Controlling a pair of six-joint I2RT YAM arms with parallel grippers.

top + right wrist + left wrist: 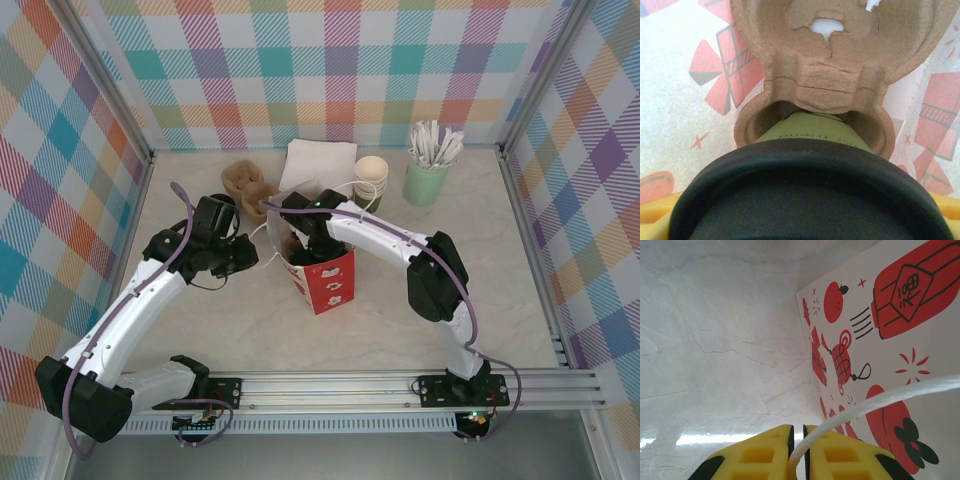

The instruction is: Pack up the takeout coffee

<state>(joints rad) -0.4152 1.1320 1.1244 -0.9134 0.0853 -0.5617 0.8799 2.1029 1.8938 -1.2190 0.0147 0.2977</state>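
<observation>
The takeout coffee point(815, 134), a green paper cup under a black lid point(805, 200), sits low inside the red-and-white paper bag point(328, 282). Its base rests in one pocket of a brown pulp cup carrier point(825, 60). My right gripper point(802, 212) reaches down into the bag, and its yellow fingers point(655, 210) hold the cup at the lid's two sides. My left gripper point(796, 440) stands just left of the bag point(900, 340), shut on the bag's white rope handle point(880, 400). From above, the left gripper point(245, 255) is beside the bag's left edge.
At the back of the table stand a stack of cups point(371, 178), a pale-green holder of white sticks point(425, 180), a pile of white napkins point(318, 162) and brown pulp carriers point(245, 185). Checkered walls close in the left, right and rear.
</observation>
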